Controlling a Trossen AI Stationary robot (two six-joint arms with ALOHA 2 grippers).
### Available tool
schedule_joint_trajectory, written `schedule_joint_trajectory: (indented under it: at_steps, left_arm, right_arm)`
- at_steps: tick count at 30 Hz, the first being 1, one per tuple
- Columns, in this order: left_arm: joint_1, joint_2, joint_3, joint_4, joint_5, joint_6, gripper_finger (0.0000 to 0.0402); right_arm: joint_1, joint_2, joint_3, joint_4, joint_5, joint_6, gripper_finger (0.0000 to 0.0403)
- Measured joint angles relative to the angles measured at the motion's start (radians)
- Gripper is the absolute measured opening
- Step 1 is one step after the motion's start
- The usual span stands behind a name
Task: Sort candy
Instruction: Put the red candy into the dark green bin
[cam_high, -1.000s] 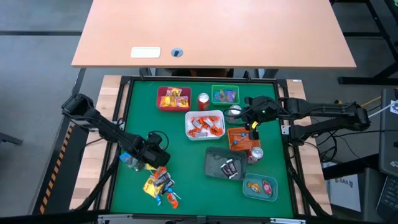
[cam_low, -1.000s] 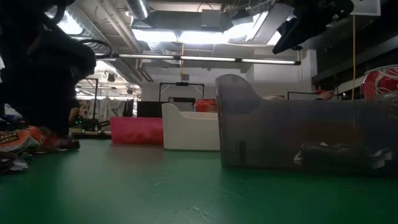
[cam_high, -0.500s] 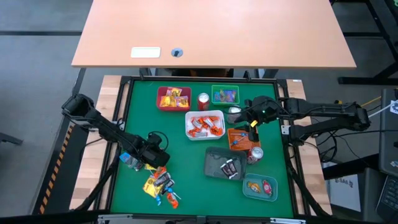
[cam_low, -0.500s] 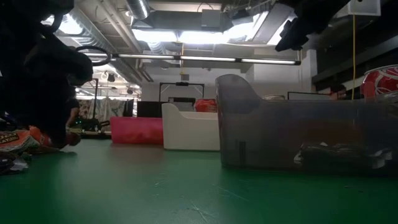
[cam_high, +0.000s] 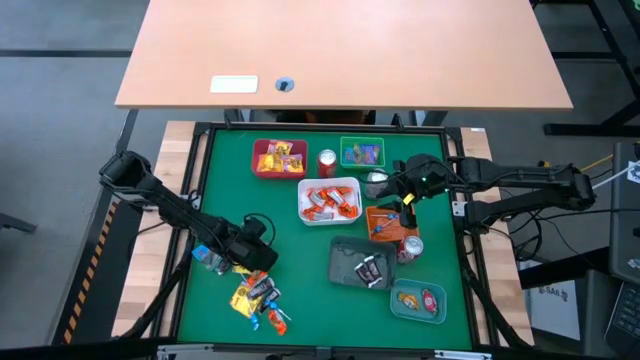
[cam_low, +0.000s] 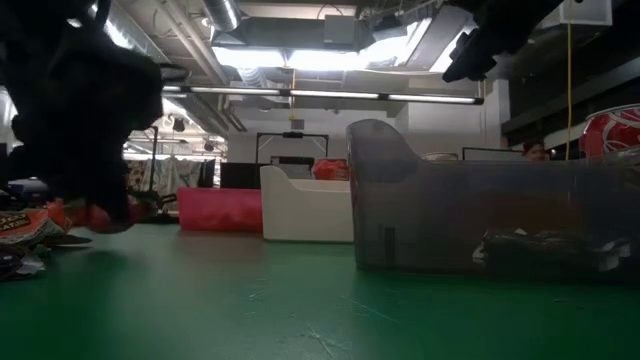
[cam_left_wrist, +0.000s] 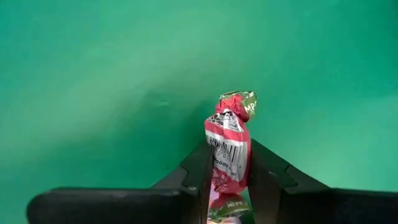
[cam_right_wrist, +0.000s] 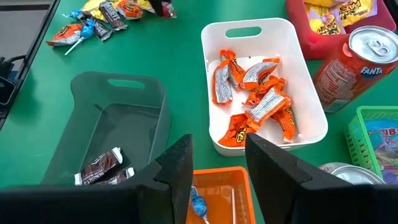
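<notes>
Loose wrapped candy (cam_high: 258, 298), yellow, orange, blue and dark, lies in a pile on the green mat near the table's near-left corner. My left gripper (cam_high: 255, 255) hangs just beyond the pile's far side, shut on one red-wrapped candy (cam_left_wrist: 227, 148). My right gripper (cam_high: 400, 198) hovers open over the far end of the orange tray (cam_high: 372, 213) and touches nothing; its fingers (cam_right_wrist: 180, 163) stand well apart. Sorted candy lies in the white tray (cam_right_wrist: 211, 138), the grey tray (cam_right_wrist: 81, 87) and the red tray (cam_high: 258, 170). My left gripper pinches the red candy's body (cam_left_wrist: 227, 163) between its two fingers, coming from above and pointing down at the mat. The twisted end (cam_left_wrist: 239, 101) sticks out past the fingertips. In the low view the candy (cam_low: 95, 215) looks to hang just above the mat.
Trays crowd the table's middle and right: green basket (cam_high: 346, 143), teal tray (cam_high: 400, 305), with a red can (cam_high: 327, 161) and silver cans (cam_high: 376, 183) (cam_high: 411, 247) standing between them. Bare green mat lies between the pile and the grey tray (cam_high: 340, 268).
My left gripper, still shut on the red candy, has shifted a little toward the table's right, away from the pile; in the low view the candy now sits at about the same height over the mat. The right gripper has turned and shifted a little.
</notes>
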Motion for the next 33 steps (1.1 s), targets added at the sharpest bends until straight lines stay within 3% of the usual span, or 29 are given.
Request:
schedule_joint_trajectory:
  at_steps: [12,21,33]
  left_arm:
    - [0.054,0.0,0.0,0.428,0.0,0.296,0.0067]
    - [0.114,0.0,0.0,0.782,0.003,0.523,0.0067]
    - [0.162,0.0,0.0,0.821,0.039,0.565,0.0067]
  right_arm:
    - [0.001,0.021,0.0,0.174,-0.002,-0.03,0.0145]
    - [0.026,0.124,0.0,0.426,-0.209,-0.116,0.0145]
    - [0.151,0.301,0.004,0.748,-0.208,-0.192,0.0145]
